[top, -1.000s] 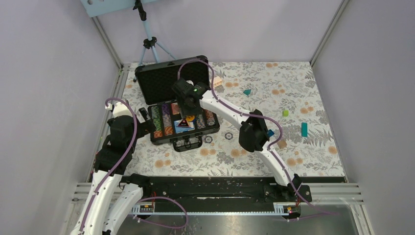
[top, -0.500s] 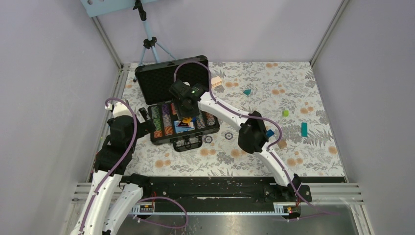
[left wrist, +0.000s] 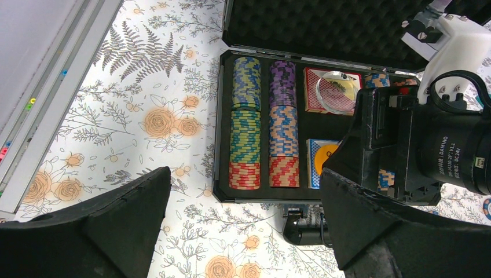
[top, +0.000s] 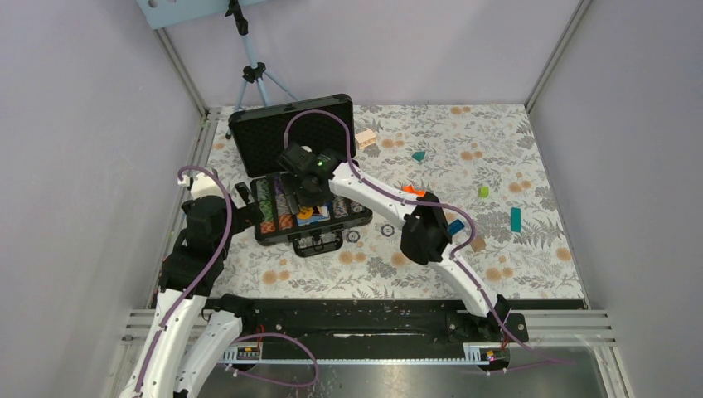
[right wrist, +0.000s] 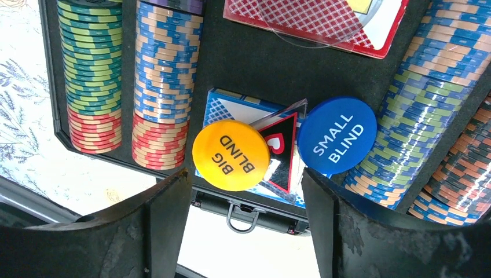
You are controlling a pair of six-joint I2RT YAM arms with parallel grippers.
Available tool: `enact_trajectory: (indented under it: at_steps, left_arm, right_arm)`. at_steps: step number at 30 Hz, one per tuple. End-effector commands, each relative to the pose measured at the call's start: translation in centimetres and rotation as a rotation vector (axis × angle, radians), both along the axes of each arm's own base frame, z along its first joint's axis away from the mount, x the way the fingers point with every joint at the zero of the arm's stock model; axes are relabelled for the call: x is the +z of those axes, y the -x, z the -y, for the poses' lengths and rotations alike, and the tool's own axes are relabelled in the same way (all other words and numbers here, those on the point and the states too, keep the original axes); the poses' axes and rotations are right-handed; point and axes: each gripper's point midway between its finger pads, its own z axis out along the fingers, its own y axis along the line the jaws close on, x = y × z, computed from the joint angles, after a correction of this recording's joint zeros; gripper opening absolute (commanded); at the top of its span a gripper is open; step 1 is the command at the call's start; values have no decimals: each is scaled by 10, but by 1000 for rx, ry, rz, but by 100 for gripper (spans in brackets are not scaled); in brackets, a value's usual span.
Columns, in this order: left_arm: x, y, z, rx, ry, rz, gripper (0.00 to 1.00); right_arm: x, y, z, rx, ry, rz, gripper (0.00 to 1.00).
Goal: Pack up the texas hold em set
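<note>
An open black briefcase [top: 273, 139] sits at the far left of the floral table [top: 497, 249], its foam-lined lid raised. Rows of striped poker chips [right wrist: 165, 75] fill the slots, and a red card deck [right wrist: 312, 17] and a blue card deck [right wrist: 231, 107] lie between them. A yellow BIG BLIND disc [right wrist: 231, 154] and a blue SMALL BLIND disc [right wrist: 337, 135] rest on the blue deck. The right gripper [right wrist: 246, 191] hovers above them, jaws spread and empty. The left gripper [left wrist: 244, 174] hangs wide apart at the case's left side, holding nothing. Packing appears mostly done: two small round discs [top: 353, 235] lie outside near the handle, and the lid is not yet closed.
</note>
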Motion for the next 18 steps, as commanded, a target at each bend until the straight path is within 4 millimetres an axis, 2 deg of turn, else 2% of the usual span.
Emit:
enact_trajectory:
  at_steps: [1,4,6,10,13,16,17,18]
  left_arm:
    - [10,-4,-1,2,-8,48,99]
    - [10,-4,-2,4,-9,45,99]
    - [10,-4,-2,5,-11,45,99]
    - [10,-4,-2,5,-10,46,99]
    - [10,-4,-2,7,-11,46,99]
    - [10,-4,-4,15,-18,46,99]
    - [10,-3,-5,21,-22,44,99]
    - [9,-3,-6,26,-24,41,99]
  right_arm:
    - [32,-7,-9,-1,-66,64,77]
    - [56,-11,-10,-9,-119,115,77]
    - [82,-15,-8,-19,-162,168,77]
    - [114,-19,16,-66,-160,262,78]
    - [129,-20,45,-124,-148,319,80]
    - [130,-16,83,-194,-145,330,84]
    - [114,-13,103,-221,-112,313,85]
    - [109,-11,121,-254,-103,309,87]
